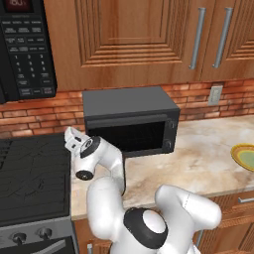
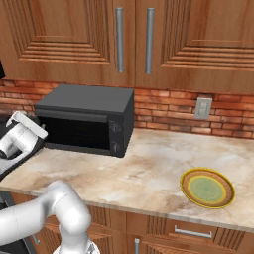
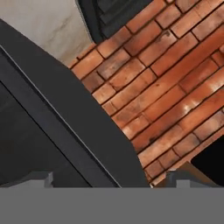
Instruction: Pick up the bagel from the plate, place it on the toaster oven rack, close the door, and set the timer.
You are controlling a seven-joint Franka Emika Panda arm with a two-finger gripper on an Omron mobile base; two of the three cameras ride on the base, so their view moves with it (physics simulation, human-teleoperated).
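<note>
Plate [image 2: 207,189] at counter's right front edge, no bagel on it; door [image 1: 130,135] closed; gripper [image 3: 109,180] open, empty; timer likely left.

Marbled beige counter [image 2: 149,183] running beneath a red brick backsplash [image 2: 168,111], with a pale wall outlet [image 2: 203,107] set into the bricks. Overhead, brown wooden cabinets [image 2: 74,34] with steel handles [image 2: 119,38]. At far left, a black stovetop [image 1: 32,178] under a black microwave's keypad [image 1: 25,54].
</note>
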